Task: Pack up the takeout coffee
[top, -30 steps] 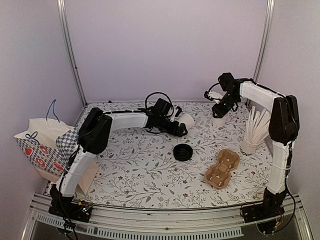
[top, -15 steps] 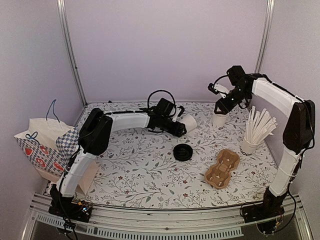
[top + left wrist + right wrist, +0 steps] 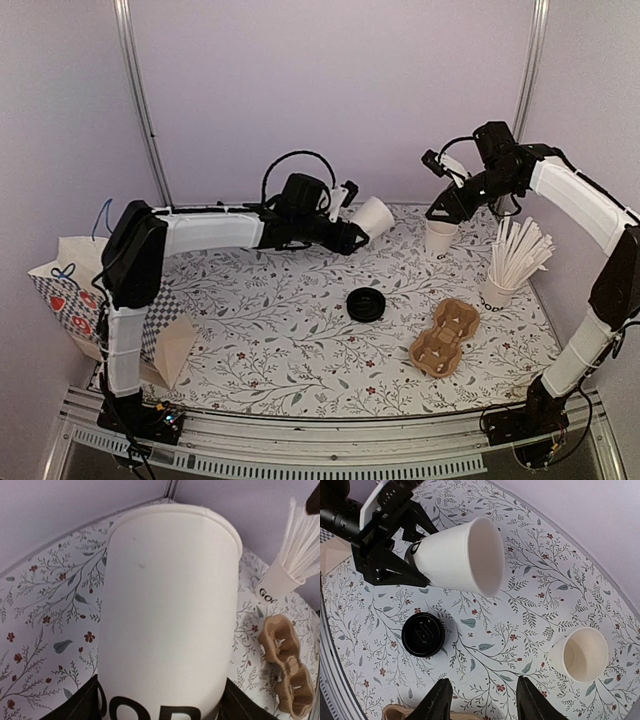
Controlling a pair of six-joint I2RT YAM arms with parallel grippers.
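i see my left gripper (image 3: 347, 236) clamped on the lettered white cup (image 3: 373, 216), tipped sideways in the air at upper centre. the black lid (image 3: 366, 304) lies flat mid-frame. my right gripper (image 3: 443, 208) hangs parted and empty, upper right.

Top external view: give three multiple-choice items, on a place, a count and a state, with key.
1. Where is the black lid? A. On a cup. B. Flat on the table. C. In the bag.
2. How many white paper cups show? A. Two. B. Three. C. Five.
3. How is the lettered cup in the left tool? A. Upright on the table. B. Crushed flat. C. In the air, tipped sideways.
1 B, it lies alone on the table; 2 B, the held one, the empty cup and the cup of sticks; 3 C, its mouth faces sideways in mid-air.
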